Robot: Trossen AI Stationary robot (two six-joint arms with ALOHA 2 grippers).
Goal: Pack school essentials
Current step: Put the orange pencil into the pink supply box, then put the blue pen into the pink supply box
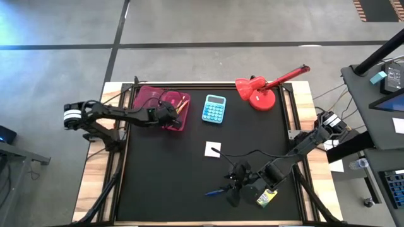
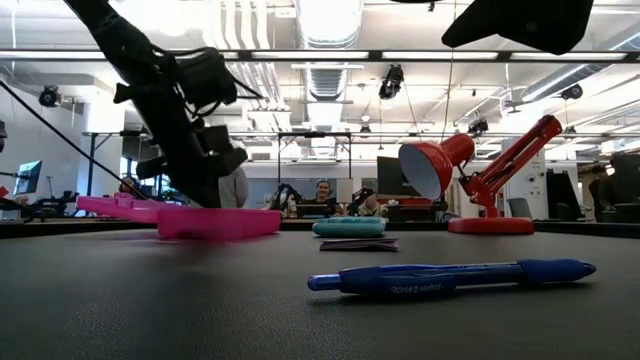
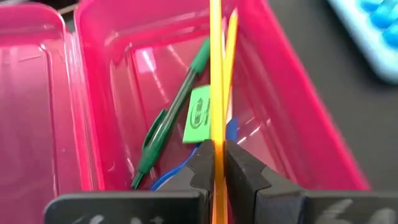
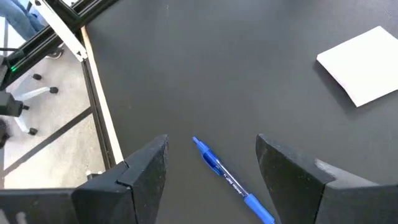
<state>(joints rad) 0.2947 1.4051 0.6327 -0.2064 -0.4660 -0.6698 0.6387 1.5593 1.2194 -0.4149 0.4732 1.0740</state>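
Note:
An open pink pencil case (image 1: pixel 151 101) lies at the table's far left, its lid folded out toward the left edge. Inside are a green marker (image 3: pixel 174 112), a green eraser (image 3: pixel 200 123), a blue piece (image 3: pixel 177 173) and an orange pencil (image 3: pixel 232 34). My left gripper (image 3: pixel 216 163) hangs over the case (image 3: pixel 112 93), shut on another orange pencil (image 3: pixel 216 74). Near the front edge, my right gripper (image 4: pixel 211 162) hovers open above the blue pen (image 4: pixel 233 183). The white square pad (image 1: pixel 213 149) lies mid-table, and the crayon box (image 1: pixel 266 198) is by the right arm. My left gripper pinches the orange pencil's shaft (image 3: pixel 216 140) between its two fingertips, slanting down from above. The pencil runs along the fingers and reaches on over the case's inside. Whether its far end rests on the case I cannot tell.
A light-blue calculator (image 1: pixel 214 108) lies just right of the case. A red desk lamp (image 1: pixel 262 91) stands at the far right. The black mat between the pad and the case is bare. People sit in the room beyond the table's far edge.

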